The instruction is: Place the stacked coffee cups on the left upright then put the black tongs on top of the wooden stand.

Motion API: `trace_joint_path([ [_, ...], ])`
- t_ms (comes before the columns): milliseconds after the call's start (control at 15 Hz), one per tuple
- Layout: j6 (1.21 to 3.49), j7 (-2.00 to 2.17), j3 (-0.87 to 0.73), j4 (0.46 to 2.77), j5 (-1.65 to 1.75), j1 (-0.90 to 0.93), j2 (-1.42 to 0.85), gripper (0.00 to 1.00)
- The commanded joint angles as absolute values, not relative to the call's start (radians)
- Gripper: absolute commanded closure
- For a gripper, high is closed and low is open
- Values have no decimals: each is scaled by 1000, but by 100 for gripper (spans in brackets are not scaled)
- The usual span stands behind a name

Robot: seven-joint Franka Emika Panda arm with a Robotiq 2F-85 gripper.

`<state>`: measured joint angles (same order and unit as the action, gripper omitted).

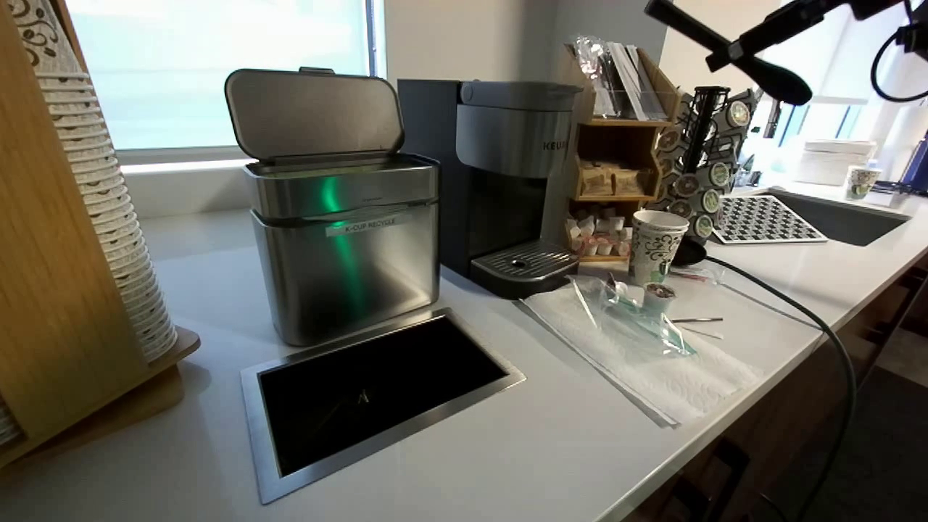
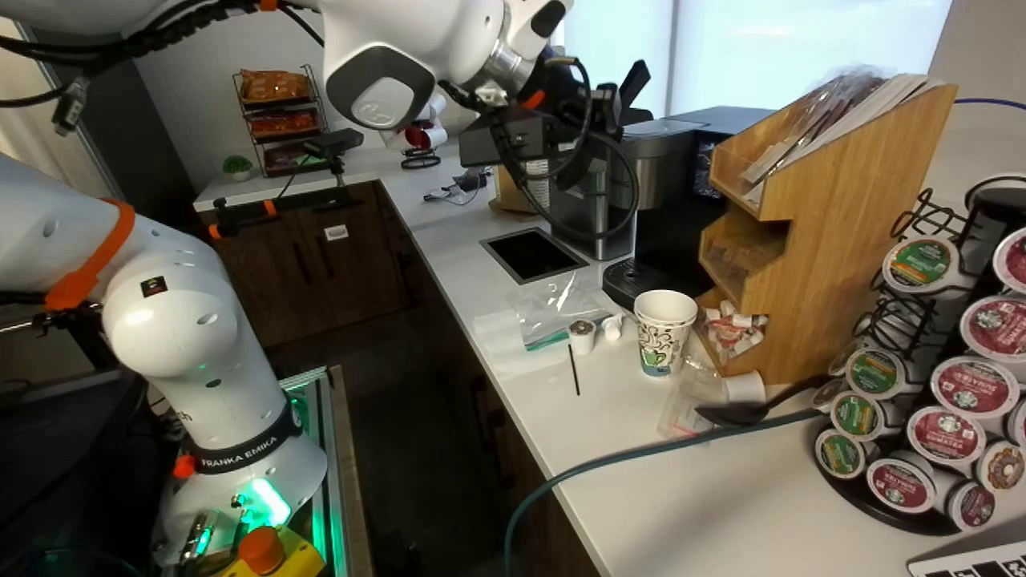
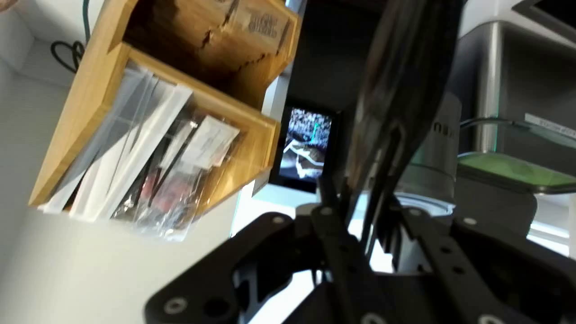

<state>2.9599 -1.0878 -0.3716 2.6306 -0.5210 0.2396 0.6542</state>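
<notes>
Exterior view: gripper (image 1: 728,53) holds tongs (image 1: 779,81) aloft.

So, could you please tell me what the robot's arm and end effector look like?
The arm is white and rounded, with an orange strap, black cables and a black band reading FRANKA EMIKA. The end effector is mostly black, with round screw heads.
</notes>
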Motion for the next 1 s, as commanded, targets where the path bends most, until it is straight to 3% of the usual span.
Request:
trace_joint_path([
  [0, 2996, -1106, -400, 2577, -527, 251, 681, 94],
  [333, 3065, -1131, -559, 2410, -564, 381, 565, 94],
  [733, 3151, -1154, -864, 2160, -706, 805, 445, 94],
  [800, 3123, -1124, -777, 2247, -643, 682, 489, 77],
  [933, 3132, -1124, -839, 2185, -670, 777, 456, 77],
])
